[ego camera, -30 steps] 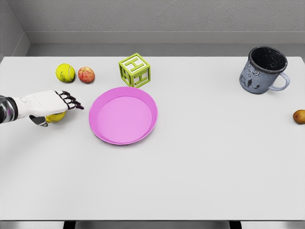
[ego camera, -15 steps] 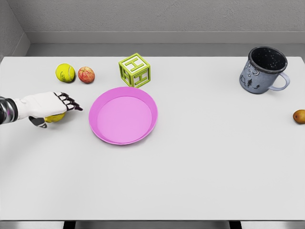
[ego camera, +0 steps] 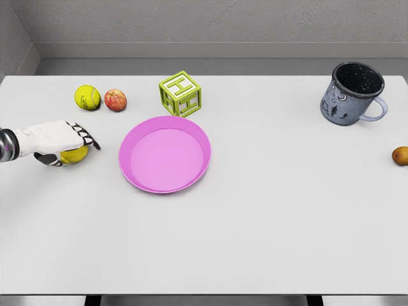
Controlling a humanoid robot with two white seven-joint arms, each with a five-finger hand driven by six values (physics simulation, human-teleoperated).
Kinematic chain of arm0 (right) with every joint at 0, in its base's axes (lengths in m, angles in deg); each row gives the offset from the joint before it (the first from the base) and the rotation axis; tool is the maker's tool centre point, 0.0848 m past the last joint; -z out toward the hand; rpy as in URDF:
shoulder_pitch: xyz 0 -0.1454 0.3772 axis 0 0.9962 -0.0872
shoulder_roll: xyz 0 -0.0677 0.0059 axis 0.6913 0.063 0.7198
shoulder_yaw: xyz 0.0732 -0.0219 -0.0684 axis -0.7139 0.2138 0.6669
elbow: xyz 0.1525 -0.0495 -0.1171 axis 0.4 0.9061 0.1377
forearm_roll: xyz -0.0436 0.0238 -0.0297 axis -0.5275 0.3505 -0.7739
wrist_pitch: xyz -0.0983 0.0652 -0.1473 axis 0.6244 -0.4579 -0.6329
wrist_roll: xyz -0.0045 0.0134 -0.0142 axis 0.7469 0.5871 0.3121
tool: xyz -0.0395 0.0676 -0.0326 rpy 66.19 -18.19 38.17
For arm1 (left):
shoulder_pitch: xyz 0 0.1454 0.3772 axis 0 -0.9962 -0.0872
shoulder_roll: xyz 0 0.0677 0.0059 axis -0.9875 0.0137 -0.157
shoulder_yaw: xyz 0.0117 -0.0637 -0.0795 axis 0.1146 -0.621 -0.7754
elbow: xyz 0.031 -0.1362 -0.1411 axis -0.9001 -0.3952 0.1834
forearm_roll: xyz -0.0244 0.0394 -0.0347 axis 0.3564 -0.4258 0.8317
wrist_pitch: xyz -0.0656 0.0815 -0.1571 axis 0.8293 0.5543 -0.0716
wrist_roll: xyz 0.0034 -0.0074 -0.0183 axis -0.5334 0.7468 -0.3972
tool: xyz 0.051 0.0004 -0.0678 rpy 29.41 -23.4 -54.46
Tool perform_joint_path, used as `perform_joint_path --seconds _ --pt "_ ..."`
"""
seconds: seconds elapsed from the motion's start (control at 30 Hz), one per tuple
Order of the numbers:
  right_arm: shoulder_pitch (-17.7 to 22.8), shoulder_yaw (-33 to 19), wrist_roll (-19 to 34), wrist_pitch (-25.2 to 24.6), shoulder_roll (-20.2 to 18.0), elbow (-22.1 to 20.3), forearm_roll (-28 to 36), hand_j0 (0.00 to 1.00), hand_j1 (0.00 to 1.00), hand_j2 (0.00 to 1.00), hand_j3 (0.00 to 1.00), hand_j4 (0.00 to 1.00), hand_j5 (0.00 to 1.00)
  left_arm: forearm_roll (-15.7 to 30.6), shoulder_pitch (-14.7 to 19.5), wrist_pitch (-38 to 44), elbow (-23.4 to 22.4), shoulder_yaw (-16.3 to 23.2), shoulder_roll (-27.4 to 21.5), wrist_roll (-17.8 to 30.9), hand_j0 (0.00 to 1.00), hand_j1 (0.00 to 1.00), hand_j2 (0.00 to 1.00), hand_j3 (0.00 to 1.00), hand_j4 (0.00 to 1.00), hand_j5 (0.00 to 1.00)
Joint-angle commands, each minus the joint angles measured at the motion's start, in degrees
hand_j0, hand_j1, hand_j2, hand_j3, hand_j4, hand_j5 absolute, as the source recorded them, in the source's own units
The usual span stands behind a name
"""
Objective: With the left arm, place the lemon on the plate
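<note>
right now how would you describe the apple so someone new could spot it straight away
Start at the pink plate and look to the table's far left corner, where two small round things sit side by side. The apple is the right-hand one, nearer the green letter block; it is red, while its neighbour, the tennis ball, is yellow-green.

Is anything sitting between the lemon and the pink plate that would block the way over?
Nothing visible. The lemon sits under the left hand, and bare table lies between it and the plate. The tennis ball and apple lie farther back, off that path.

One each: lemon (ego camera: pixel 74 154), plate (ego camera: pixel 165 153), apple (ego camera: pixel 115 100), tennis ball (ego camera: pixel 87 97), block (ego camera: pixel 181 94), mug (ego camera: pixel 352 93) (plus one small brown fruit (ego camera: pixel 400 155)).
</note>
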Motion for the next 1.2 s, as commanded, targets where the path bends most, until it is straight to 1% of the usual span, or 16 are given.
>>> perform_joint_path --seconds 0.0,0.1,0.43,0.83,0.93,1.17 --pt "0.00 0.01 0.05 0.00 0.00 0.00 0.00 1.00 1.00 1.00 1.00 1.00 1.00 0.35 0.00 0.13 -0.06 0.03 0.05 -0.03 0.69 0.69 0.69 0.69 0.69 0.69" --pt "0.09 0.01 0.05 0.00 0.00 0.00 0.00 1.00 1.00 1.00 1.00 1.00 1.00 0.35 0.00 0.13 -0.06 -0.06 0.05 -0.03 0.67 0.67 0.67 0.67 0.67 0.67" --pt "0.00 0.01 -0.03 0.00 0.00 0.00 0.00 1.00 1.00 1.00 1.00 1.00 1.00 0.96 0.18 0.13 0.03 -0.23 -0.12 -0.03 0.66 0.66 0.66 0.66 0.66 0.66" --pt "0.00 0.01 0.05 0.00 0.00 0.00 0.00 1.00 1.00 1.00 1.00 1.00 1.00 1.23 2.37 0.13 0.38 -0.50 -0.03 -0.03 0.66 0.66 0.66 0.66 0.66 0.66" --pt "0.00 0.01 -0.04 0.00 0.00 0.00 0.00 1.00 1.00 1.00 1.00 1.00 1.00 1.66 3.16 0.13 0.56 -0.06 0.05 -0.03 0.66 0.66 0.66 0.66 0.66 0.66" --pt "0.00 0.01 -0.04 0.00 0.00 0.00 0.00 1.00 1.00 1.00 1.00 1.00 1.00 1.75 4.66 0.13 1.09 0.12 1.81 -0.03 0.66 0.66 0.66 0.66 0.66 0.66"
